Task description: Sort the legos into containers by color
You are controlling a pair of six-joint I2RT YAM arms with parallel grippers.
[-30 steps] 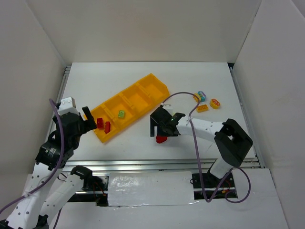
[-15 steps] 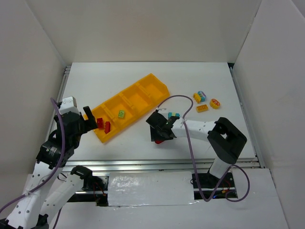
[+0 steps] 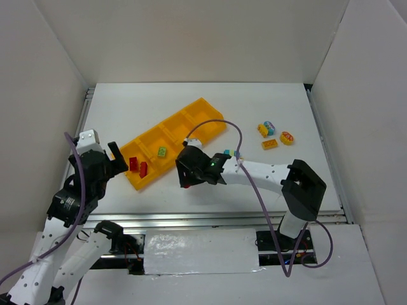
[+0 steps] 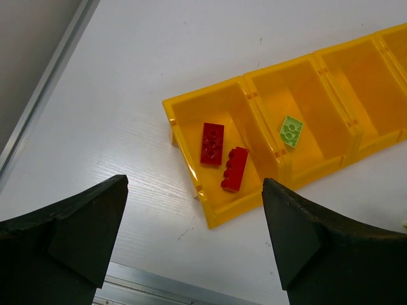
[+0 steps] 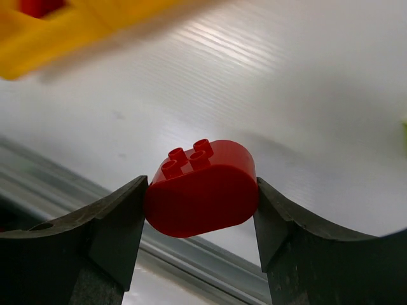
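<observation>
Right claw point(image 5: 201, 210) pinches a round-topped red lego point(image 5: 202, 190), arm stretched low leftward, seemingly near the tray point(image 3: 149, 143).

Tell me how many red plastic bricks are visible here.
3. Two rectangular red bricks lie in the end compartment of the long orange-yellow plastic tray; one round-topped red brick is gripped in the right claw. Others may be hidden behind the arms.

Red round-topped plastic brick point(image 5: 201, 194): clamped between the right claw's point(image 5: 202, 185) fingers, studs outward. Long orange-yellow four-compartment plastic tray point(image 4: 191, 117): ahead-left of that claw; end compartment holds two red bricks point(image 4: 212, 143).
</observation>
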